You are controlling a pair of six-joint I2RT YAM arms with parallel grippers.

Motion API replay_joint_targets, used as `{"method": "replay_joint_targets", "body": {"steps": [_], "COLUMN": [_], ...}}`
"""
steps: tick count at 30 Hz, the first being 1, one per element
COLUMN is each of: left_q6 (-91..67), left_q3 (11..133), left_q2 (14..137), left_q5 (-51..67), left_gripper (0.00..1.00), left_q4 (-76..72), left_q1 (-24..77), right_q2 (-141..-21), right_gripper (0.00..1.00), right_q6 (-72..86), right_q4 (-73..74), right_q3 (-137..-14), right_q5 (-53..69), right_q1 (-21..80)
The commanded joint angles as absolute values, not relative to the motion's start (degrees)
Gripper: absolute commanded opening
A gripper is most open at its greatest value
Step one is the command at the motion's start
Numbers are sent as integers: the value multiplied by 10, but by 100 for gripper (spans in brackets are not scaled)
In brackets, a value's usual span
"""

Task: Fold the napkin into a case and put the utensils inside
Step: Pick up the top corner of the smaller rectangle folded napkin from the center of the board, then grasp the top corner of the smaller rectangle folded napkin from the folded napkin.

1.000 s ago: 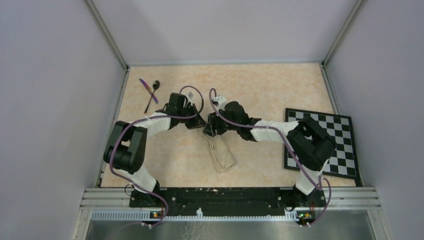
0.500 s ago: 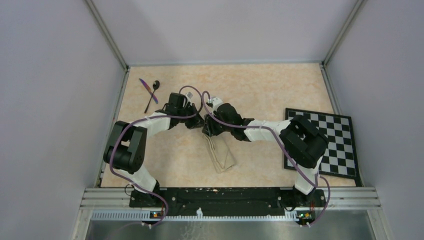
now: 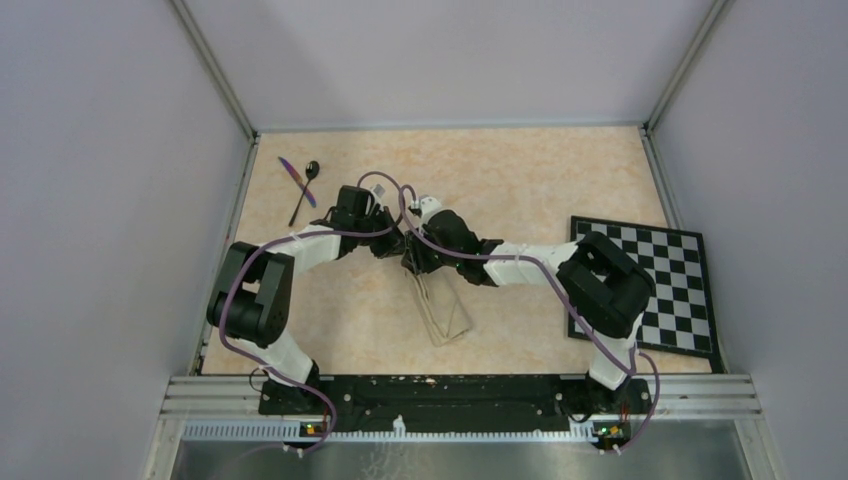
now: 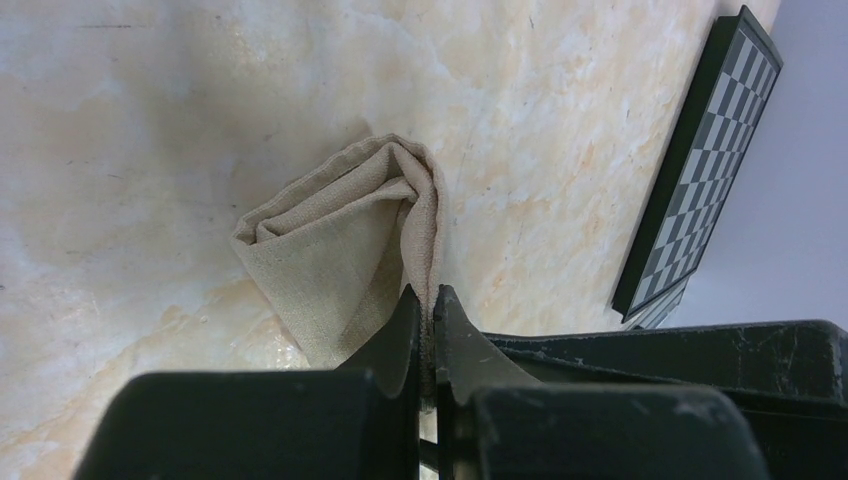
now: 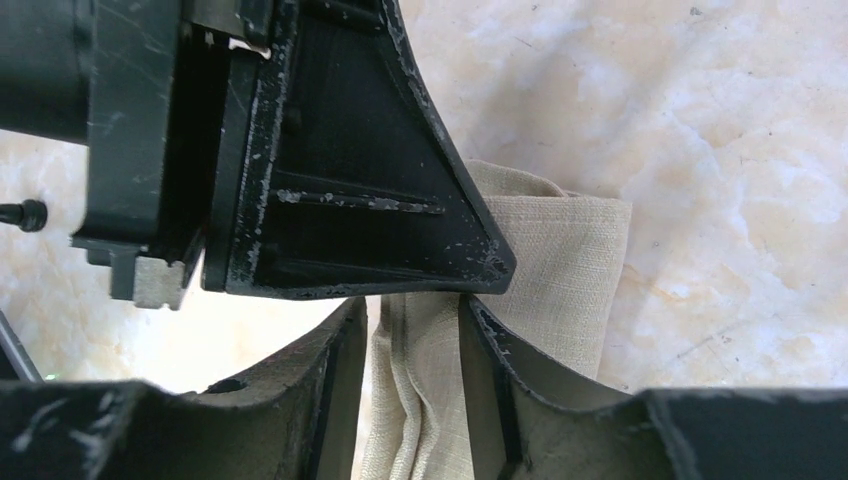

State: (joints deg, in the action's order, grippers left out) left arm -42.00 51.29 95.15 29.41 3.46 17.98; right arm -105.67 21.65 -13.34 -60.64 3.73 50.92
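Though folded to a narrow oblong, napkin: lies mid-scene, its far end raised where both pincers meet.
Left gripper: clamped tight on one cloth edge, likely holding the pocket's mouth up.
Right gripper: jaws part-way apart astride the folds, just beside the left's finger; whether they bite, I cannot tell.
Checkerboard: off right, well apart from the work.
Spoon, knife: crossed at far left, untouched, not yet in the pocket.
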Motion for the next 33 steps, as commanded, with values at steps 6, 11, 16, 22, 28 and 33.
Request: {"method": "replay_joint_targets", "body": {"steps": [6, 11, 16, 22, 28, 33], "left_q6": [-422, -413, -389, -366, -349, -291], "left_q3": [508, 507, 503, 468, 334, 332], "left_q2": [932, 919, 881, 820, 739, 733], "left_q5": [303, 299, 265, 187, 142, -11], "left_gripper": [0, 2, 43, 81, 67, 63], "left_q4": [17, 26, 41, 43, -96, -101], "left_q1": [178, 178, 178, 177, 190, 282], "right_q2": [-1067, -1061, -1042, -1031, -1022, -1020], "right_gripper": [1, 0, 0, 0, 0, 0], "right_q6": [233, 246, 271, 321, 357, 377], "right_q4": [-136, -129, -119, -119, -130, -141], "right_q3": [-632, -630, -625, -613, -599, -587], "right_q5": [-13, -16, -3, 46, 100, 132], "right_q1": [523, 522, 518, 494, 472, 451]}}
